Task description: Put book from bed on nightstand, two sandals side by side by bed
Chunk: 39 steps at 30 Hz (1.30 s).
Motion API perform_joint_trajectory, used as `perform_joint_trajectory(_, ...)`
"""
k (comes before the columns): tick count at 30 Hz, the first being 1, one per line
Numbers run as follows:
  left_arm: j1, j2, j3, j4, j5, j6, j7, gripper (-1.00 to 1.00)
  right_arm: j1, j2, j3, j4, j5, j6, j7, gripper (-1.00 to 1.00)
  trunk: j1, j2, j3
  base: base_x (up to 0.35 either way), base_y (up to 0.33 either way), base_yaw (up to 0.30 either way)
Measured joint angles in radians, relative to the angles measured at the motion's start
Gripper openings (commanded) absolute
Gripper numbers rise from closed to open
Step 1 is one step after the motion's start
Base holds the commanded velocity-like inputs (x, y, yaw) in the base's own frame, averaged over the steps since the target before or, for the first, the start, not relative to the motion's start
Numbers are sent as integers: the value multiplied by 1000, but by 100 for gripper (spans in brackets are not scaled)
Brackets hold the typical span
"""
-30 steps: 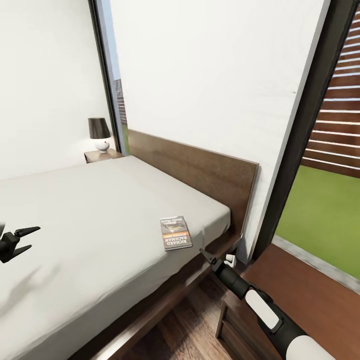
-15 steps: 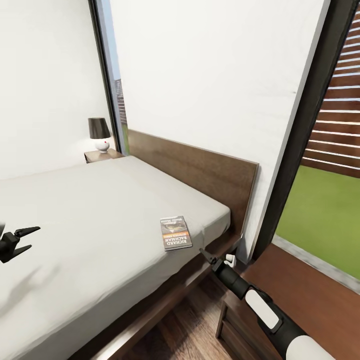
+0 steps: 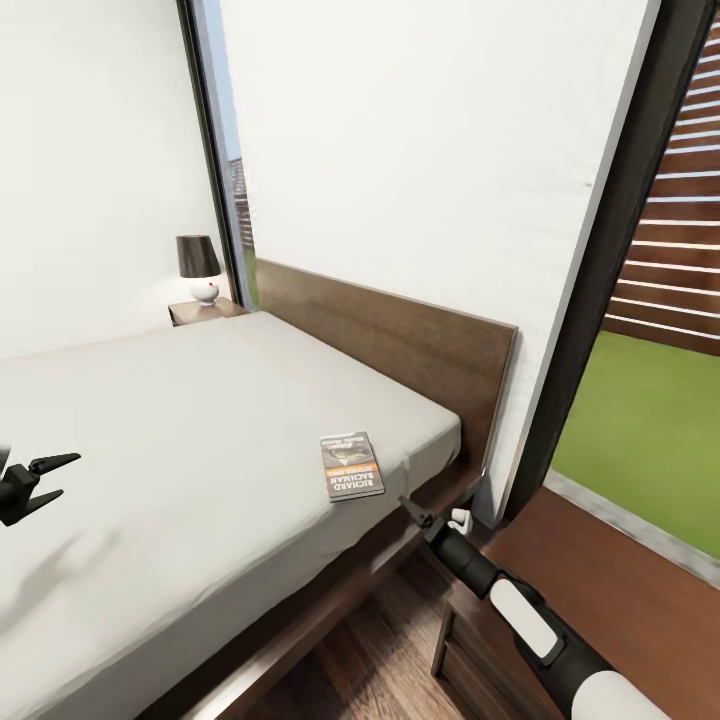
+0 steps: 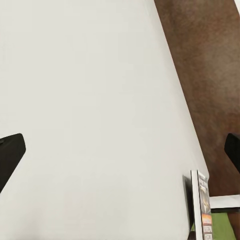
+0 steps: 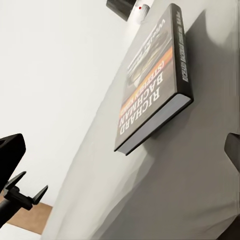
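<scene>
While the robot stands at the bedside, these lines go view by view.

Head view, book: the book (image 3: 352, 465) lies flat on the bed (image 3: 200, 440), near the mattress corner closest to the headboard (image 3: 400, 340).
Head view, right arm: the right gripper (image 3: 412, 511) sits low beside the bed frame, just short of the book and below the mattress edge; I cannot tell from here how its jaws stand.
Head view, left arm: the left gripper (image 3: 55, 477) hovers over the mattress well apart from the book, jaws parted and empty.
Head view, far side: a nightstand (image 3: 205, 310) with a lamp (image 3: 198, 266) stands beyond the bed.
Left wrist view: mostly plain mattress, with the book (image 4: 201, 205) seen edge-on at the far end and both dark fingertips spread wide.
Right wrist view: the book (image 5: 150, 85) looms close, spine and page edge toward the camera, with the fingertips wide apart on either side of the picture.
Step in hand: reaching for the book, I judge.
Doing it well: raise the right gripper above the mattress edge, centre the jaws on the thin cover, and close on an overhanging edge without pushing it away.
</scene>
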Motion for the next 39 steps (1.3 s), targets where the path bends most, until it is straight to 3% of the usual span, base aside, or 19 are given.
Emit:
perform_joint_trajectory(13, 0, 0, 0, 0, 0, 0, 0, 100, 0, 27, -5, -7, 0, 1, -64, 100, 0, 0, 0, 0, 0, 0)
perform_joint_trajectory(28, 0, -5, 0, 0, 0, 0, 0, 100, 0, 31, -15, -9, -2, 2, -103, 100, 0, 0, 0, 0, 0, 0)
perform_joint_trajectory(39, 0, -6, -1, 0, 0, 0, 0, 100, 0, 31, -48, -9, -4, 3, -115, 100, 0, 0, 0, 0, 0, 0)
